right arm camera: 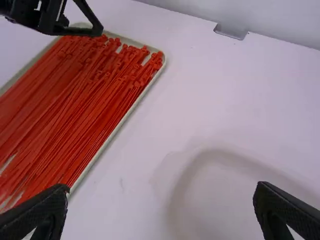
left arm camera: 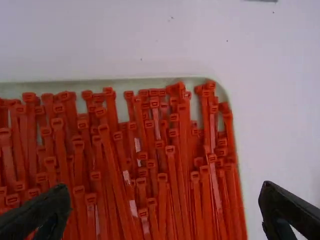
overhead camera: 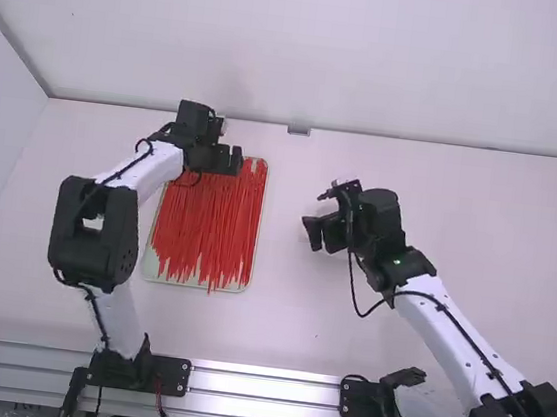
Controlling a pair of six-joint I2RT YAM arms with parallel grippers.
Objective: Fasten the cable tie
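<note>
A pile of orange-red cable ties (overhead camera: 208, 223) lies lengthwise on a pale tray (overhead camera: 261, 181) left of the table's middle. Their square heads (left arm camera: 150, 125) bunch at the tray's far end. My left gripper (overhead camera: 211, 157) hovers over that far end, open, its black fingers (left arm camera: 35, 217) spread wide above the heads with nothing between them. My right gripper (overhead camera: 316, 228) hangs above bare table to the right of the tray, open and holding nothing. In the right wrist view the ties (right arm camera: 65, 110) and the left gripper (right arm camera: 55, 17) sit beyond its fingertips (right arm camera: 287, 212).
A small grey bracket (overhead camera: 299, 129) sits at the table's far edge by the back wall. White walls bound the table on the left and right. Bare white tabletop (overhead camera: 441, 197) spreads right of the tray. An aluminium rail (overhead camera: 259, 382) runs along the front.
</note>
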